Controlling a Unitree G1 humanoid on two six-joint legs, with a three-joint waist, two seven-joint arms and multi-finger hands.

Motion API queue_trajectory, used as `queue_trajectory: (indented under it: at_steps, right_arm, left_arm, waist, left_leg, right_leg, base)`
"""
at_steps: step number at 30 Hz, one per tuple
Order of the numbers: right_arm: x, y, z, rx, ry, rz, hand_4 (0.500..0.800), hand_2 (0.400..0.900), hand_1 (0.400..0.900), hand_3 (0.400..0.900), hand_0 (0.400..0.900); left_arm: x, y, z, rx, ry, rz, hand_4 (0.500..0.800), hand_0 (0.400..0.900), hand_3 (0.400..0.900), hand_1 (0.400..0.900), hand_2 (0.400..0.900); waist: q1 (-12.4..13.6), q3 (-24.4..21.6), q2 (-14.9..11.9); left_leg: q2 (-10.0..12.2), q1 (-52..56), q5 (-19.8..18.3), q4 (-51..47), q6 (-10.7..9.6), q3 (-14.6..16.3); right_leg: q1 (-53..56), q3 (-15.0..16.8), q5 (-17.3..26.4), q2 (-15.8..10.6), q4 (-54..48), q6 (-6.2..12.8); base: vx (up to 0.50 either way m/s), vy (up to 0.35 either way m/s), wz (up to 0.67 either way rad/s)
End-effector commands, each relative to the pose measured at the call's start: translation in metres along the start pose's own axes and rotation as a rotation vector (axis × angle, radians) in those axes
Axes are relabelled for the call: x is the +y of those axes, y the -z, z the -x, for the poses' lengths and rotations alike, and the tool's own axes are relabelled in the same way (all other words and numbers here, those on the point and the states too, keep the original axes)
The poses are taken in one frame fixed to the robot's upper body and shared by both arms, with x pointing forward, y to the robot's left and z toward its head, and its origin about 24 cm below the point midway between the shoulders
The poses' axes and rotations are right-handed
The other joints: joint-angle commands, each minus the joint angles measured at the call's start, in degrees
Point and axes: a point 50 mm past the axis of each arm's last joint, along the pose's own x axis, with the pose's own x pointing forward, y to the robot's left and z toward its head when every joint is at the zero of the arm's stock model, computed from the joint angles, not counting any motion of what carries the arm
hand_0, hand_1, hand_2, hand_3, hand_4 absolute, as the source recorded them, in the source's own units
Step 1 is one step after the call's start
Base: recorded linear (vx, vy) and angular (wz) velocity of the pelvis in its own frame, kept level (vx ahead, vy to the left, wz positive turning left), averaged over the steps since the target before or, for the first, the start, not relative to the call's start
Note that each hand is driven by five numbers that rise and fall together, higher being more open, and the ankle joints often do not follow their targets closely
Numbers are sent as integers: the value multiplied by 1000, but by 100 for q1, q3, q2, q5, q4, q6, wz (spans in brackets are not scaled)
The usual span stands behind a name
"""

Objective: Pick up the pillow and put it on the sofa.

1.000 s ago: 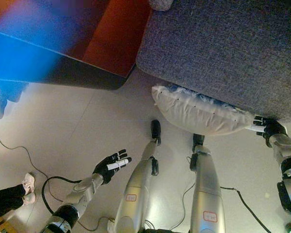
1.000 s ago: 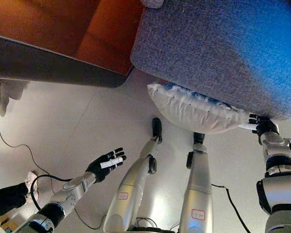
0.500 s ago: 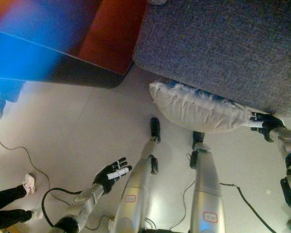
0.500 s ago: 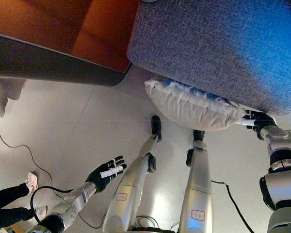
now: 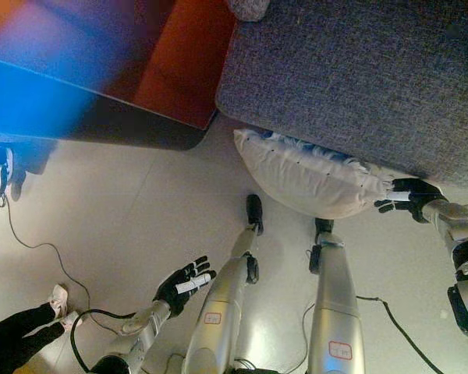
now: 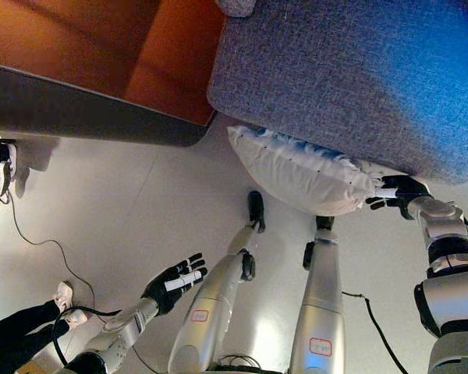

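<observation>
- Where the grey sofa (image 5: pixel 359 78) fills the upper right of the frame, the white pillow (image 5: pixel 304 178) lies just below its front edge, in the centre right, long side running from upper left down to lower right.
- Along its upper side the pillow touches the sofa's edge; whether its underside rests on the pale floor (image 5: pixel 125 226) or is lifted clear of it cannot be told.
- At the pillow's lower right corner sits the right hand (image 6: pixel 399 192), its dark fingers (image 6: pixel 378 202) curled against the corner of the cloth, so it appears to pinch that corner; the arm comes in from the right edge of the frame.
- The left hand (image 5: pixel 184 283) shows in the lower left centre, well apart from the pillow, palm turned up, fingers (image 5: pixel 197 266) spread and relaxed with nothing in them.
- Across the upper left runs a dark bench (image 6: pixel 101 117) with a rounded corner that ends near the sofa's left edge, and beyond it lies a red-brown surface (image 5: pixel 187 54).
- At the top edge, on the sofa, a small pale grey thing (image 5: pixel 247 8) is only partly visible.
- A person's leg in dark clothing with a light shoe (image 5: pixel 57 297) shows in the lower left corner.
- A mostly light shoe-like thing (image 6: pixel 0 167) sits at the left edge.
</observation>
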Motion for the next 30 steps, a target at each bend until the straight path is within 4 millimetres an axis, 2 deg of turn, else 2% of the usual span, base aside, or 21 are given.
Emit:
queue_trajectory:
  at_steps: [1, 12, 20, 25, 30]
  right_arm:
    - [-54, -79, 26, -316, 134, -8, 500, 400, 400, 400, 400]
    - [-46, -60, 25, -360, 71, -32, 500, 400, 400, 400, 400]
    - [-26, -30, 25, -398, -34, -65, 500, 400, 400, 400, 400]
    - [-5, -6, 25, -385, -101, -84, 500, 400, 400, 400, 400]
    - [17, 15, 26, -366, -165, -84, 500, 400, 400, 400, 400]
  left_arm:
    - [-3, 39, 19, 85, -8, 61, 800, 900, 900, 900, 900]
    - [3, 38, 23, 96, -16, 57, 800, 900, 900, 900, 900]
    - [21, 43, 28, 142, -91, 50, 800, 900, 900, 900, 900]
    - [33, 52, 35, 184, -152, 52, 800, 900, 900, 900, 900]
    - [43, 60, 43, 231, -212, 51, 800, 900, 900, 900, 900]
  waist:
    - [-131, 273, 608]
    - [-182, 273, 382]
    - [-315, 238, -109]
    - [-335, -56, -430]
    - [-346, -417, -742]
  left_leg:
    - [-315, 293, -1157, 914, -256, -2]
    - [-283, 828, -1239, 791, -249, 13]
    - [-180, 1742, -1373, 631, -225, 34]
    - [-75, 2256, -1393, 365, -228, 43]
    - [30, 2833, -1393, -73, -226, 96]
  right_leg:
    - [553, -496, 130, 286, -944, -130]
    - [1157, -621, 133, 314, -1166, -130]
    - [2160, -718, 194, 344, -1504, -66]
    - [2743, -728, 215, 393, -1769, -5]
    - [3385, -732, 330, 388, -2215, 139]
  base:
    - [0, 0, 0]
    - [9, 0, -1]
    - [42, -37, -3]
    - [85, -66, -3]
    - [109, -72, -4]
